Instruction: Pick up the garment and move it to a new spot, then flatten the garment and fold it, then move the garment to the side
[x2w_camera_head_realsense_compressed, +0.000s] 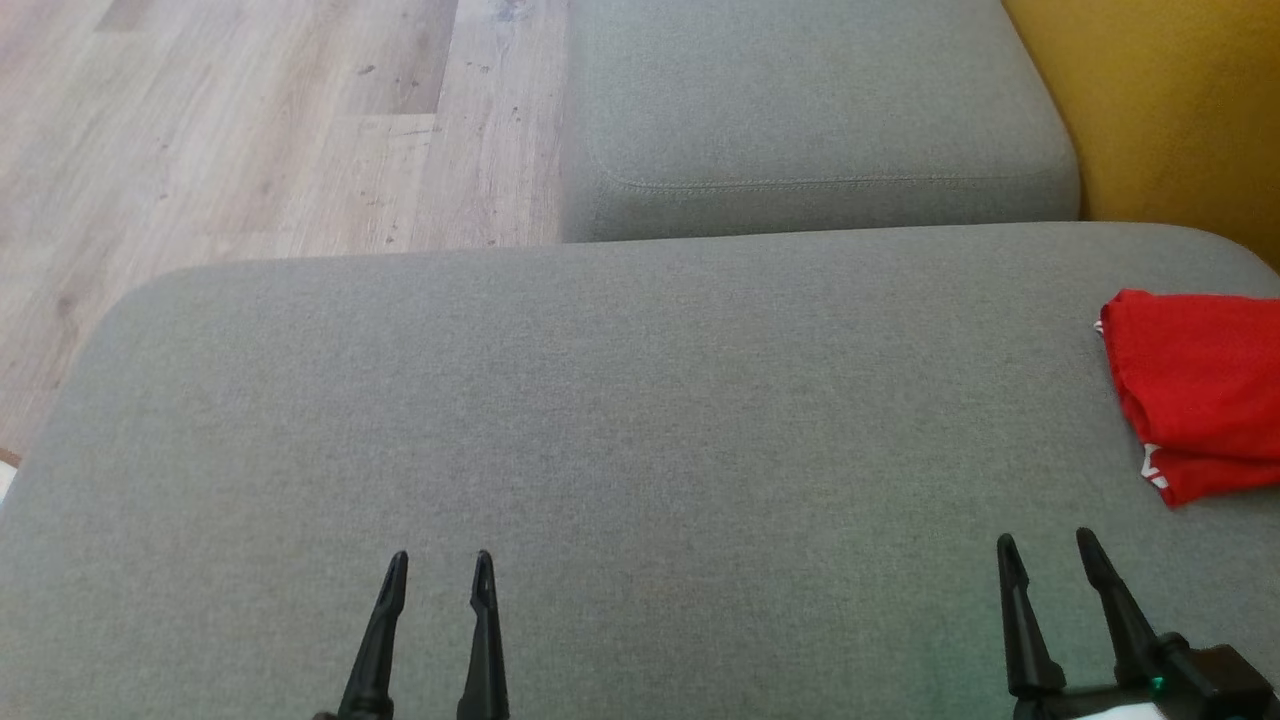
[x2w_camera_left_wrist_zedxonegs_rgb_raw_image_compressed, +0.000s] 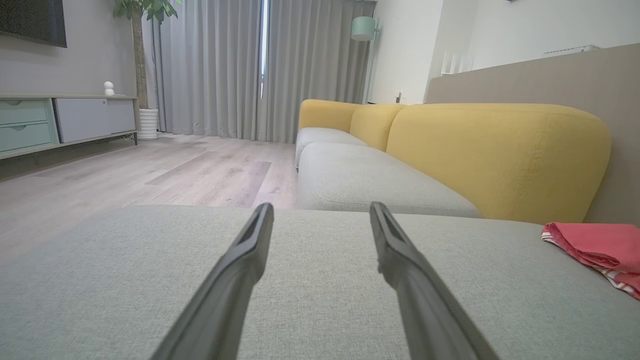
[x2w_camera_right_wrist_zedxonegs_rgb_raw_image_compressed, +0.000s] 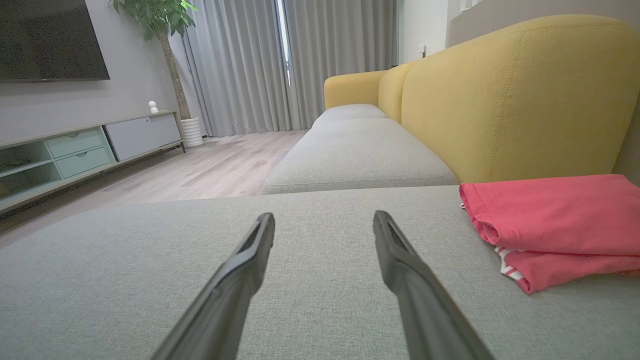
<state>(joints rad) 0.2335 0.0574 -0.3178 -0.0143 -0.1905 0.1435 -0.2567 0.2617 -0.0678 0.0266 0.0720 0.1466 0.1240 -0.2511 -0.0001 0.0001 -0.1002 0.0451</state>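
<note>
A red garment (x2w_camera_head_realsense_compressed: 1200, 390) lies folded at the right edge of the grey sofa cushion (x2w_camera_head_realsense_compressed: 600, 420), with a bit of white trim at its lower corner. It also shows as a folded red garment (x2w_camera_right_wrist_zedxonegs_rgb_raw_image_compressed: 555, 225) in the right wrist view and as a red garment (x2w_camera_left_wrist_zedxonegs_rgb_raw_image_compressed: 597, 247) at the far right of the left wrist view. My right gripper (x2w_camera_head_realsense_compressed: 1047, 546) hovers open just in front of and to the left of it, holding nothing. My left gripper (x2w_camera_head_realsense_compressed: 441, 562) stands open over the cushion's near left part, far from the cloth.
A second grey seat cushion (x2w_camera_head_realsense_compressed: 810, 110) lies beyond, with the yellow sofa back (x2w_camera_head_realsense_compressed: 1170, 100) to the right. Wooden floor (x2w_camera_head_realsense_compressed: 250, 130) runs along the left. A TV cabinet (x2w_camera_right_wrist_zedxonegs_rgb_raw_image_compressed: 90, 150), a potted plant (x2w_camera_right_wrist_zedxonegs_rgb_raw_image_compressed: 170, 60) and grey curtains (x2w_camera_right_wrist_zedxonegs_rgb_raw_image_compressed: 260, 65) stand across the room.
</note>
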